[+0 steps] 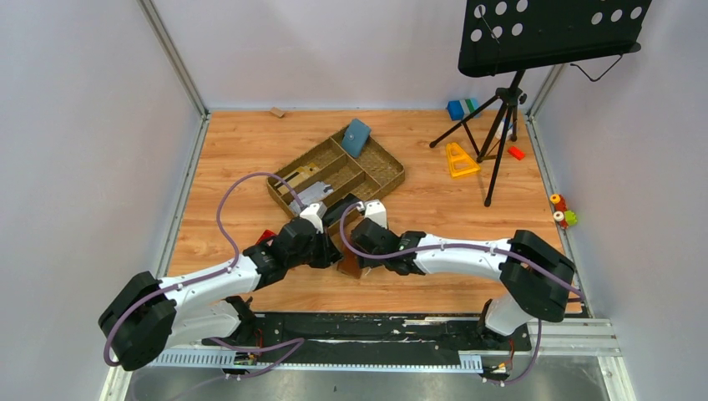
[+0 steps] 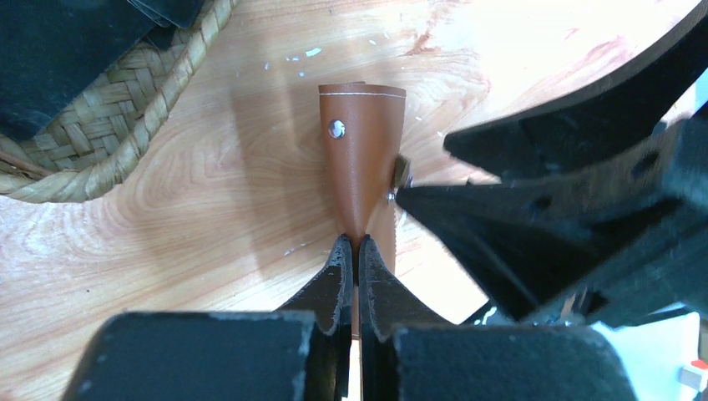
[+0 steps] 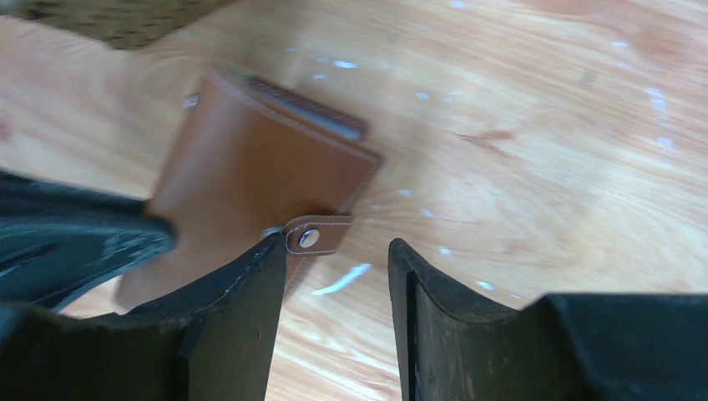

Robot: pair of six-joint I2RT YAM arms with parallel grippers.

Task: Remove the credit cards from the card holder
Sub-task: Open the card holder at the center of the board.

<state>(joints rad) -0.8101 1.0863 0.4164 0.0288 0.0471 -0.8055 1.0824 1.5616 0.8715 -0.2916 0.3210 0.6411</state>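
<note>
The brown card holder is held up off the wooden table between my two grippers, in front of the woven tray. In the left wrist view my left gripper is shut on the near edge of the card holder, whose cover bows upward and shows a metal snap. In the right wrist view the card holder looks folded shut, with its closing tab sticking out. My right gripper is open, its left finger touching the tab. No cards show.
A woven tray with compartments stands just behind the grippers, and a blue-teal pouch leans in it. A music stand and a yellow triangle are at the back right. A small red item lies by the left arm.
</note>
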